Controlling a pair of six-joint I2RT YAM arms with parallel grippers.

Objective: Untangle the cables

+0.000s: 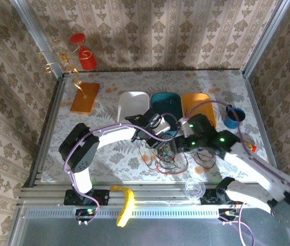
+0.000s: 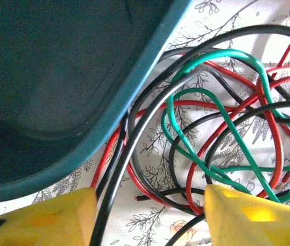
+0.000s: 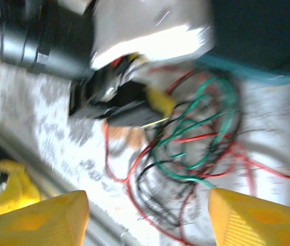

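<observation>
The cables (image 1: 171, 160) lie in a tangled heap of red, green and black loops on the flowered tabletop, just in front of the teal tray (image 1: 165, 100). My left gripper (image 2: 150, 220) is low over the heap and open. Its yellow fingers (image 2: 42, 218) straddle several strands, and one black cable (image 2: 119, 184) runs close along the left finger. From above, the left gripper (image 1: 157, 144) is at the heap's left rear. My right gripper (image 3: 147, 220) hangs open higher over the cables (image 3: 196, 133), with nothing between its fingertips; that view is blurred. The right gripper (image 1: 179, 144) is beside the left one.
A white tray (image 1: 133, 102), the teal tray's rim (image 2: 134, 97) and an orange tray (image 1: 198, 105) stand in a row behind the heap. A blue cup (image 1: 233, 117) is at the right. A clear glass (image 1: 194, 188) and a banana (image 1: 126, 204) are near the front edge.
</observation>
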